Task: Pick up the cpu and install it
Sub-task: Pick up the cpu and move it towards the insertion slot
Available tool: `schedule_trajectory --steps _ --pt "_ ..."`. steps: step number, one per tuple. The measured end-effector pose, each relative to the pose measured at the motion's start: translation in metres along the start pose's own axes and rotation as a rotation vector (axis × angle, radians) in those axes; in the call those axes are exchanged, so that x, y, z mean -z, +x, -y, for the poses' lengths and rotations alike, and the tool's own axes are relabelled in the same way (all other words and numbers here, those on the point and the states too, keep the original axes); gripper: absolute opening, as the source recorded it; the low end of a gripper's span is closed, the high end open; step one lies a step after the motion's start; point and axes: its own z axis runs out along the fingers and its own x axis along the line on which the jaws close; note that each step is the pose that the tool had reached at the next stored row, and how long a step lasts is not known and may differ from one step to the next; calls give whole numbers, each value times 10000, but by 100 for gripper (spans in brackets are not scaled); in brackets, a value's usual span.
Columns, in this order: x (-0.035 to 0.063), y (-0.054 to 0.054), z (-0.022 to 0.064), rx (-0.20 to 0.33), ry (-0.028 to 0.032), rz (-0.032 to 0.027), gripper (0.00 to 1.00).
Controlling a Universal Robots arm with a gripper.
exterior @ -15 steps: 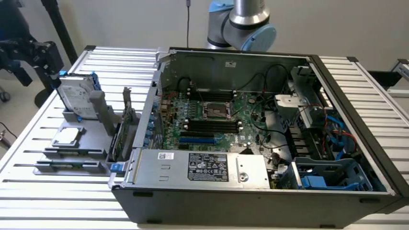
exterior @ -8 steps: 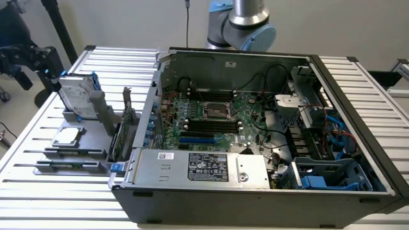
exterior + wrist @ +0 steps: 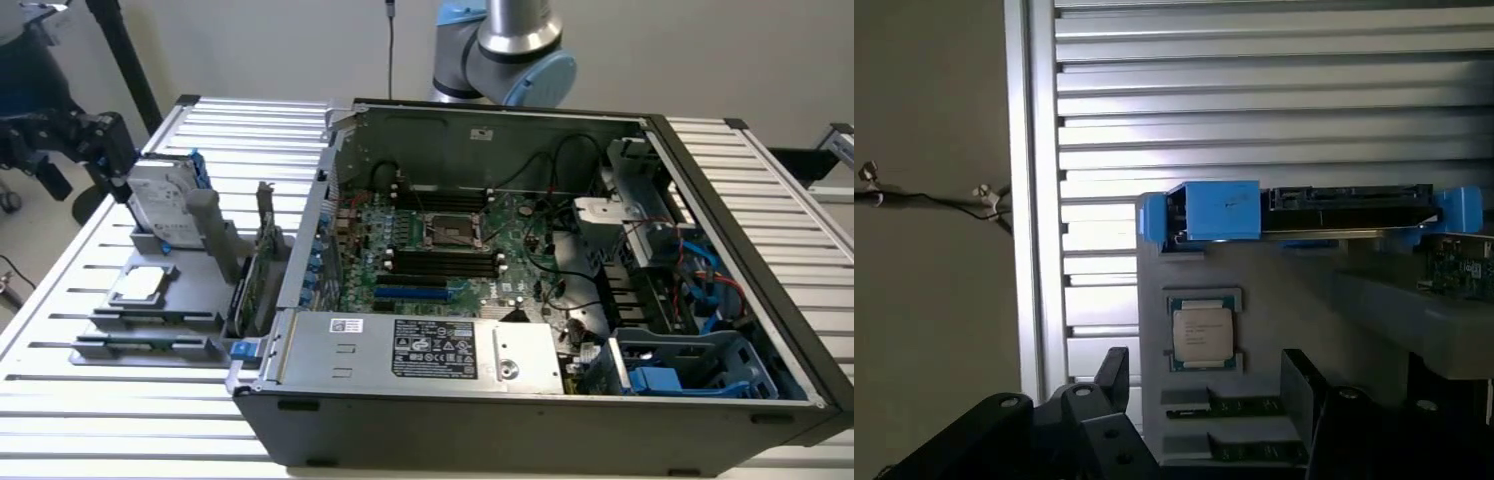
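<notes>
Over on the exterior view's left, the cpu (image 3: 140,285) lies flat in its grey holder (image 3: 200,322) on the desk (image 3: 54,300), between the upright hard drive (image 3: 160,200) and the memory sticks (image 3: 150,345). The hand (image 3: 1206,372) is poised near the holder, spread wide and empty, with the cpu just beyond it and untouched. I'd call this the approach to the pick-up. A clean grip would need the hand squared to the cpu's thin rim. Further right, the open computer case (image 3: 534,400) shows its socket (image 3: 447,232), seemingly unfilled.

The cpu (image 3: 140,285) lies on a grey rack (image 3: 200,321) — beside the open computer case (image 3: 534,420), on the exterior view's left.
</notes>
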Motion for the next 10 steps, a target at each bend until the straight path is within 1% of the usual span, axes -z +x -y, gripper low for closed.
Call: schedule_trajectory --steps 3,5,6,10 --pt "-54 0 16 67 0 -39 71" --pt "-90 0 26 87 2 -77 71" --pt "-108 -1 27 86 2 -82 71" --pt "-176 -36 39 85 5 -148 71"
